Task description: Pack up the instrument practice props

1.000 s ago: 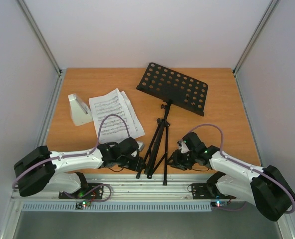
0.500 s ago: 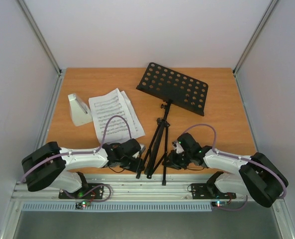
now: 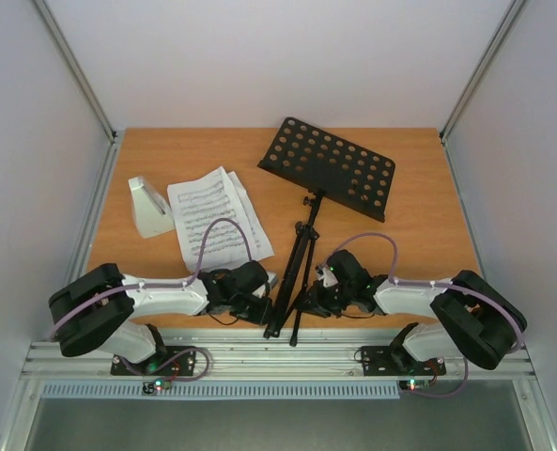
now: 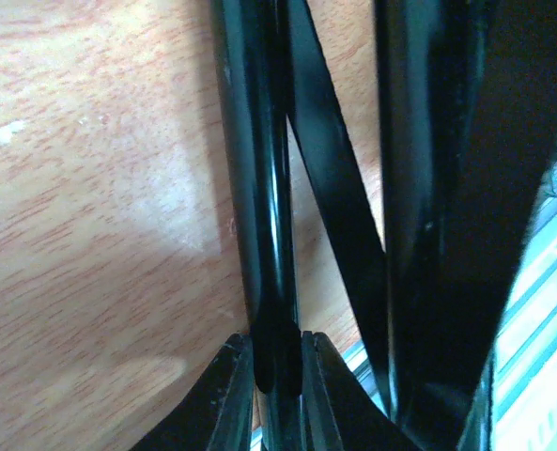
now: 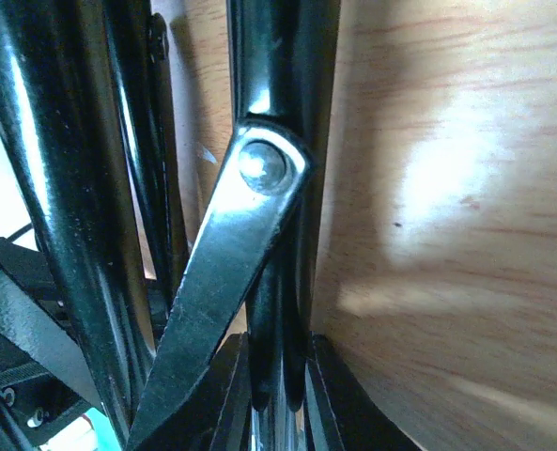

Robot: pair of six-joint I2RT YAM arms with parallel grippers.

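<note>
Where the black tripod music stand point(image 3: 327, 169) reaches down to the near edge of the counter point(image 3: 428, 235), its legs sit between the left tool point(image 3: 264, 308) and the right tool point(image 3: 317, 301). Sheet-music pages point(image 3: 212, 218) and a grey metronome point(image 3: 149, 207) lie to the left. In the left wrist view, the left tool point(image 4: 276, 362) is clamped narrowly on one stand leg point(image 4: 259, 188). In the right wrist view, the right tool point(image 5: 276, 371) pinches another leg point(image 5: 278, 94).

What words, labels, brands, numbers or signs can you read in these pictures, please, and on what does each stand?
No text can be read.
On the sheet-music pages: printed staves and notes show, but any title or words are too small to read.
On the pale grey metronome: no marking can be made out.
On the black music stand: no label shows in any view.
</note>
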